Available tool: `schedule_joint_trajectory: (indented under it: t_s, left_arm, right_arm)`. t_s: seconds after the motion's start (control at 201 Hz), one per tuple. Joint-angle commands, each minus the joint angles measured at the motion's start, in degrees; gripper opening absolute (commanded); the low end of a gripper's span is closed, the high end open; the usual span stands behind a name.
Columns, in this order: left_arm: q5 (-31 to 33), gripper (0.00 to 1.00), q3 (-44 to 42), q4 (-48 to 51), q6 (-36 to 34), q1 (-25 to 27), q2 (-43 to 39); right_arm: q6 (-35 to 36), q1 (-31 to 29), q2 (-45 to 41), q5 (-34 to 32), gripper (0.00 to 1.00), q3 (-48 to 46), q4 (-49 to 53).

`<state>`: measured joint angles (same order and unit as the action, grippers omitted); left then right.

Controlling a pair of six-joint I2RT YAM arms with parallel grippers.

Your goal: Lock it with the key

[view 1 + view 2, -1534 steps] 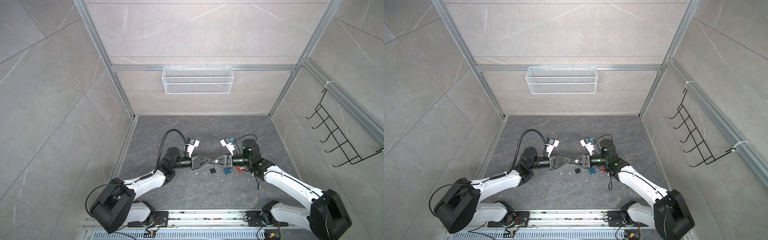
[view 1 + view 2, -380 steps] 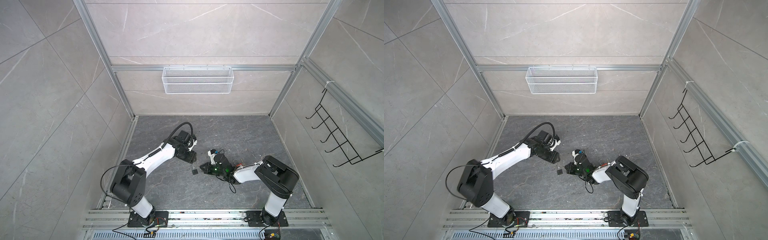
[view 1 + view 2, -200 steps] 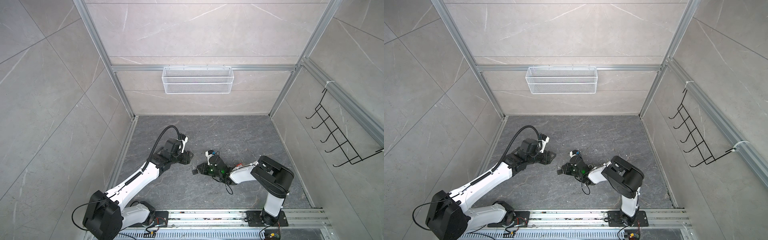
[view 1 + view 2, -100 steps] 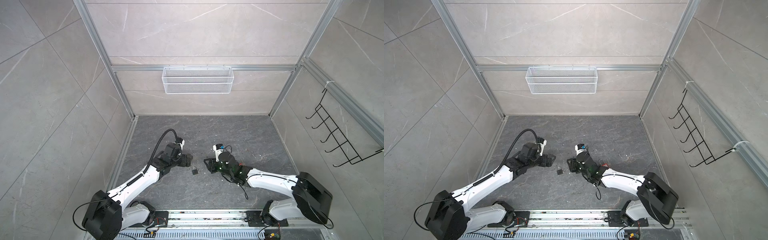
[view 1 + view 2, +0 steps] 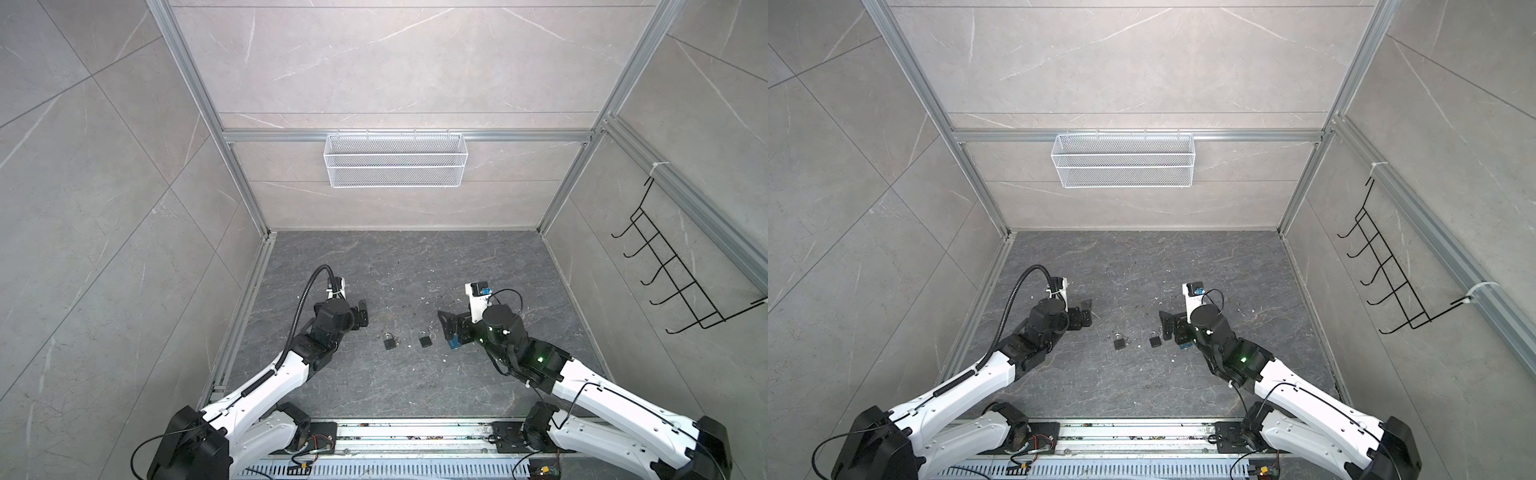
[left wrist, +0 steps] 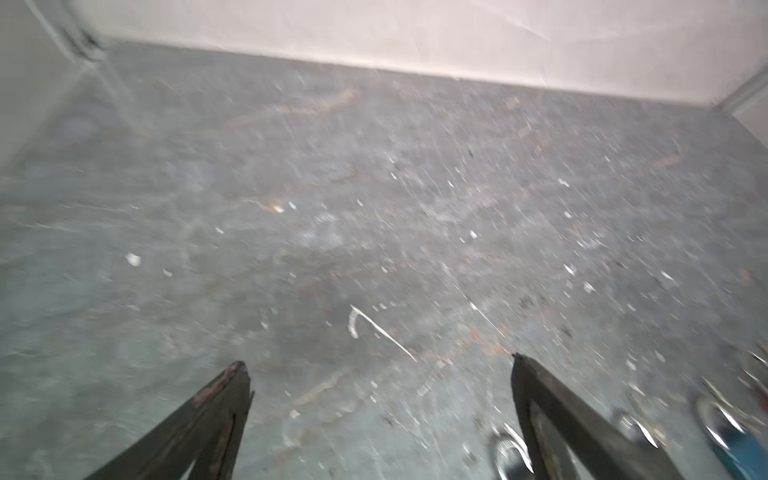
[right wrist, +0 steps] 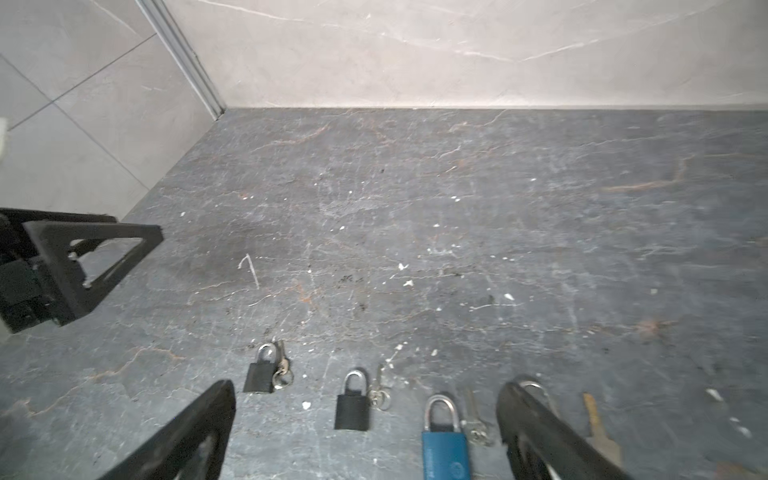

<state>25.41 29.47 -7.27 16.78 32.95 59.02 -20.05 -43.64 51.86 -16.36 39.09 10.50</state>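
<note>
Four padlocks lie in a row on the table (image 5: pixel 415 266), around its middle, the row running roughly along the front edge.
- Left black padlock (image 7: pixel 258 377), second black padlock (image 7: pixel 352 411), blue padlock (image 7: pixel 444 451). The fourth padlock (image 7: pixel 536 390) is mostly hidden behind a right finger.
- Each has small keys (image 7: pixel 280 372) flat on the table just beside it. A brass key (image 7: pixel 598 428) lies at the right end of the row. No key sits in a keyhole.
- The visible shackles look seated, but whether they are latched cannot be told.

Right gripper (image 5: pixel 451 329): jaws spread wide and empty, hanging over the blue end of the row.
Left gripper (image 6: pixel 376 365): jaws also wide and empty, well off the row toward the table's left edge. Its wrist view is blurred.

Risks, as judged:
- The keys are thin and lie flat on stone, so a pinch may skate off or push a key under its padlock.
- The padlocks sit close together, so wide jaws coming down could knock a neighbour.
- A key could be matched to the wrong padlock.
- An unbraced padlock may spin when the key is turned, so the other arm would need to hold it.
</note>
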Motion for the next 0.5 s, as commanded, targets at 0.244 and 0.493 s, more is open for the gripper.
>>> schedule_joint_trajectory:
  t_s: [0.244,0.493]
  left_arm:
    - [17.09,0.99,-2.78,-30.04,-28.18,-9.96,12.69]
    - [4.05,0.99,-10.25,-36.73,-22.80,-21.69,15.87]
  right_arm:
    - [3.20,9.88,2.32,4.61,1.00,0.11,0.27]
    - [6.75,11.05,-4.56,1.59,1.00,-6.68,-8.33]
